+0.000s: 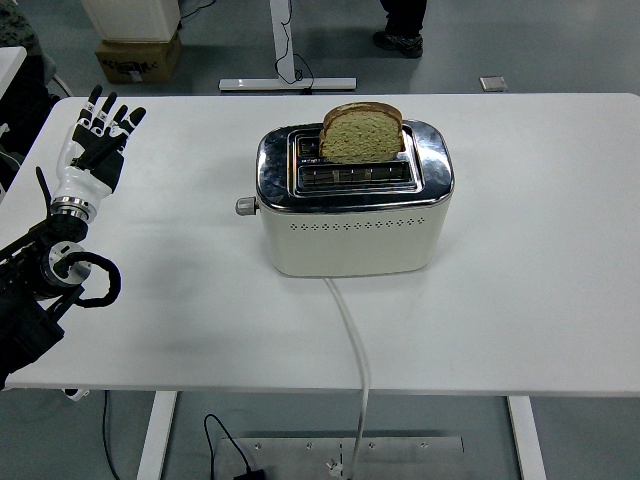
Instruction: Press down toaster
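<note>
A cream toaster (352,230) with a chrome top stands at the middle of the white table (540,300). A slice of bread (361,132) sticks up out of its far slot; the near slot is empty. The lever knob (245,206) juts from the toaster's left end and sits high. My left hand (97,138) hovers over the table's left edge, well left of the knob, fingers spread and holding nothing. The right arm is out of view.
The toaster's white cord (352,330) runs from its front over the table's near edge to the floor. A cardboard box (138,58) and a person's shoes (398,40) are on the floor beyond the table.
</note>
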Controlling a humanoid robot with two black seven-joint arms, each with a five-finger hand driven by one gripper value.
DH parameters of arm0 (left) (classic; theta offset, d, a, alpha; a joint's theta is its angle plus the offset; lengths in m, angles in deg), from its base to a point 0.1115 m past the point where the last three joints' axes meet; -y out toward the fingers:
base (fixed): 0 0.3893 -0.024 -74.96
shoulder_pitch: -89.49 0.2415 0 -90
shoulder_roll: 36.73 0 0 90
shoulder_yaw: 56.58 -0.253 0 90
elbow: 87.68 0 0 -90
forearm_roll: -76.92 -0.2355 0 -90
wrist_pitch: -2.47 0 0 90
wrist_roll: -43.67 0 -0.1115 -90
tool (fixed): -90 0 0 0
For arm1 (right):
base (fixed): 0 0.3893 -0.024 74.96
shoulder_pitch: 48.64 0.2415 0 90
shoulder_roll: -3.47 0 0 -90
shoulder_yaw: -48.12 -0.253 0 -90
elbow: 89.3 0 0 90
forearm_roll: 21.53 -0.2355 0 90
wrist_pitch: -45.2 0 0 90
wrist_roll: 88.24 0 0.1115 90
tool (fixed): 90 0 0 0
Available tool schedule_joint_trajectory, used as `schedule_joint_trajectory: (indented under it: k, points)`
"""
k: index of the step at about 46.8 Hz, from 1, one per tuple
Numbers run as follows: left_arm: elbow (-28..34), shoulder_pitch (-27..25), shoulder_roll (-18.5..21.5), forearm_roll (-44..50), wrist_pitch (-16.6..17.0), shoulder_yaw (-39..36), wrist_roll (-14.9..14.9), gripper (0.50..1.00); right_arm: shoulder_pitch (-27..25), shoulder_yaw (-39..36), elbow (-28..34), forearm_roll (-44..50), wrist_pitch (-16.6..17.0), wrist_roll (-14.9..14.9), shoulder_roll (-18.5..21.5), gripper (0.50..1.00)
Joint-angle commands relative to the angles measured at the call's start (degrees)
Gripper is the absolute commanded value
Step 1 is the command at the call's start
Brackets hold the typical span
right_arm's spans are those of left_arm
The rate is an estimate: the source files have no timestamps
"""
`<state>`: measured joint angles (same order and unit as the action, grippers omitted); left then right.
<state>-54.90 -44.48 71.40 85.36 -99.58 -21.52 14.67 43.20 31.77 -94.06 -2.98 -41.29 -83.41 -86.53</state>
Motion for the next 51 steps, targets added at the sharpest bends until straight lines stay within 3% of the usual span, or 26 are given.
schedule_joint_trajectory:
  k: [1,34,51]
  points:
    - [0.09,0.02,-0.11,0.0,0.0,0.0,0.0,1.0,0.0,0.0,0.02,0.0,0.0,0.0,0.0,0.998]
    - [0.09,1.26,0.5,-1.32,-0.08,-0.08,-0.44,1.0,0.09,0.0,0.02,0.0,0.0,0.0,0.0,0.998]
    - [0.09,0.64,0.68,-10.28,-0.08,-0.08,0.09,1.0,0.0,0.0,0.02,0.0,0.0,0.0,0.0,0.998]
